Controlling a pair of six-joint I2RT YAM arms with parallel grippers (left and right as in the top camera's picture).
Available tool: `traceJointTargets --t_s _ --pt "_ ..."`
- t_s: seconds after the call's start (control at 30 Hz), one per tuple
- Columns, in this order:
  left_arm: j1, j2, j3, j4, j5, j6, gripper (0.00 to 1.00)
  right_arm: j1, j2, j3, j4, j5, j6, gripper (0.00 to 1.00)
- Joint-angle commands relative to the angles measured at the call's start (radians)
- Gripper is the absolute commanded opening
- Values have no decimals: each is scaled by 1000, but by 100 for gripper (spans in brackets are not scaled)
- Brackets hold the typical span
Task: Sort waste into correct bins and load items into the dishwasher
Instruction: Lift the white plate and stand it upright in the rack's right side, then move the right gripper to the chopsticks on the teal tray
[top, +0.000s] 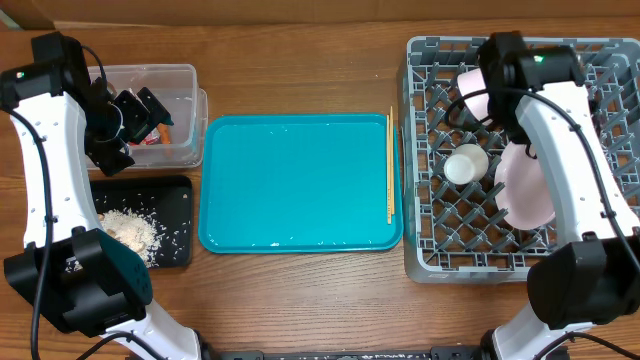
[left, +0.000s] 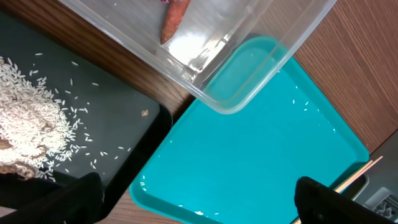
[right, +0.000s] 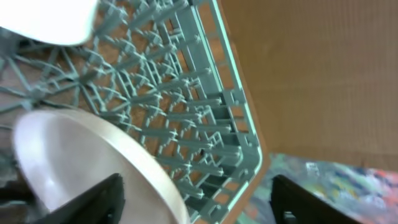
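R jaws: spread wide, gripping nothing.
Pink plate (right: 81, 155): rim between R jaws, unpinched, leaning tilted.
Dish rack (right: 249, 124): under R jaws, holds plate; white cup (top: 466, 164) inside, near plate.
L jaws: fully wide, empty.
Clear tub (left: 249, 87): under L jaws; carrot pc (left: 174, 18) inside.
Black tray (left: 118, 124): beside tub, w/ food scraps (left: 31, 124).
Chopsticks (top: 390, 165): on teal tray (top: 300, 180), between L & R jaws.
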Motion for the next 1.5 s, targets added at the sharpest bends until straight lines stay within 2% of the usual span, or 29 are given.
traceJointTargets --t_s 0.0,0.13,0.33,0.43,0.53,0.57,0.6,0.77,0.9,0.93,1.07,1.17,1.23,1.3,1.47 --pt "-2 -24 19 -3 -2 23 100 2 -10 103 7 -108 3 82" --pt "-2 -24 19 -3 -2 23 100 3 -10 211 5 -348 3 81" --pt "-2 -24 19 -3 -2 23 100 19 -11 297 9 -978 -31 74" --pt "-2 -24 19 -3 -2 23 100 48 -8 296 11 -1117 -42 73" --pt "-2 -24 19 -3 -2 23 100 100 -8 296 18 -1130 1 73" --pt "-2 -24 19 -3 -2 23 100 121 -8 296 19 -1132 47 82" --pt "-2 -24 19 -3 -2 23 100 136 -8 296 23 -1138 68 100" --pt "-2 -24 19 -3 -2 23 100 238 -6 296 61 -1167 80 100" --pt "-2 -24 19 -3 -2 23 100 332 2 283 79 -1073 129 65" --pt "-2 -24 19 -3 -2 23 100 354 4 273 87 -1032 150 60" --pt "-2 -24 19 -3 -2 23 100 472 9 162 159 -776 306 60" --pt "-2 -24 19 -3 -2 23 100 526 9 50 254 -666 358 60" --pt "-2 -24 19 -3 -2 23 100 543 9 -31 332 -632 360 60" --pt "-2 -24 19 -3 -2 23 100 547 9 -135 422 -599 360 55" --pt "-2 -24 19 -3 -2 23 100 533 9 -344 658 -535 359 55"
